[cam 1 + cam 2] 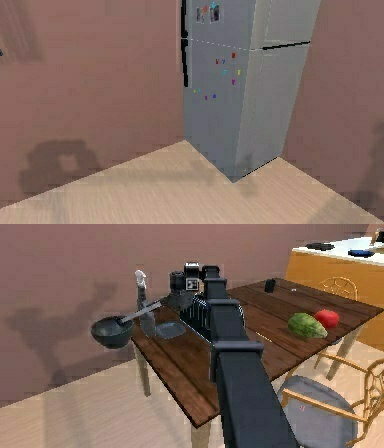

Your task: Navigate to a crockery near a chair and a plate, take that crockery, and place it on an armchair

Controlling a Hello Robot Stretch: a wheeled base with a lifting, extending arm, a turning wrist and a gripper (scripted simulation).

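A dark round bowl (111, 332) hangs at the far end of my gripper (128, 321), just past the left end of the dark wooden table (190, 374) and clear of it, so the gripper holds the bowl. The arm (235, 364) reaches out over the tabletop. A grey plate-like dish (171, 329) lies on the table right behind the fingers. A wicker chair with a grey seat (325, 404) stands at the table's near right, and another chair (340, 287) at its far side.
On the table lie a green melon (306, 325), a red fruit (327, 318), a small dark thing (269, 286) and a slim bottle (140, 286). An orange counter (335, 264) stands at the back right. In the forward view a grey fridge (240, 90) stands against pink walls on light wood floor (150, 195).
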